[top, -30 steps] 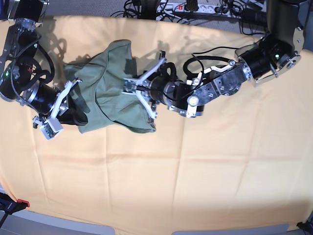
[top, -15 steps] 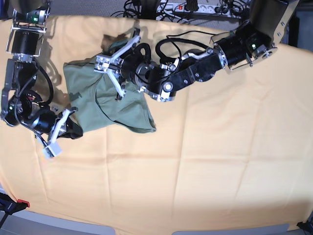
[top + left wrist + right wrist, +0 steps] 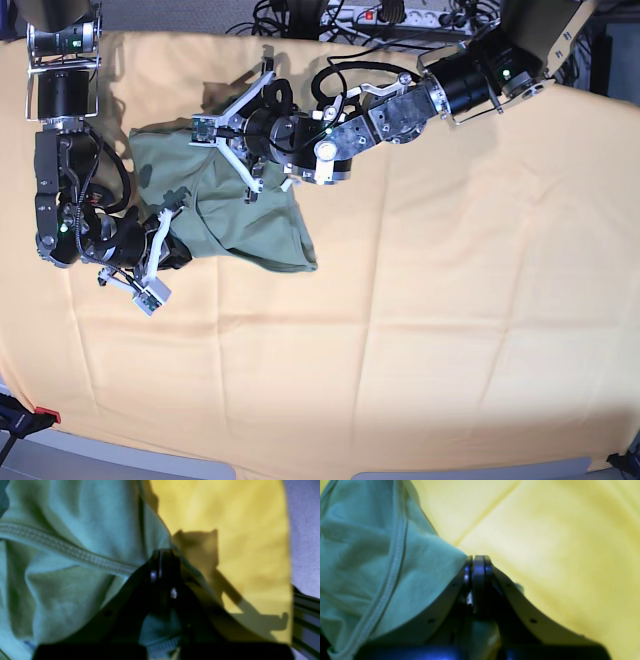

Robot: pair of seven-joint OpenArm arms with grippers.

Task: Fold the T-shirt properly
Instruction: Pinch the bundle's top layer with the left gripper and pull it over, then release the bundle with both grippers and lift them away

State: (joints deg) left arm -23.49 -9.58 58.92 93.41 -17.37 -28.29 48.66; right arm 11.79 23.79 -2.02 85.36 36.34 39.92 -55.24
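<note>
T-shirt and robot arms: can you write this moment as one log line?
item: sage-green soft T-shirt bunched on yellow-orange table cloth | left gripper: jaws shut on T-shirt | right gripper: jaws shut on T-shirt | fold: unfinished

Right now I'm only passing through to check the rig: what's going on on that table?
Two robot arms are folding a sage-green T-shirt on a yellow-orange table cloth. The left gripper and the right gripper are each shut on its fabric. The shirt is bunched, not neatly folded.
</note>
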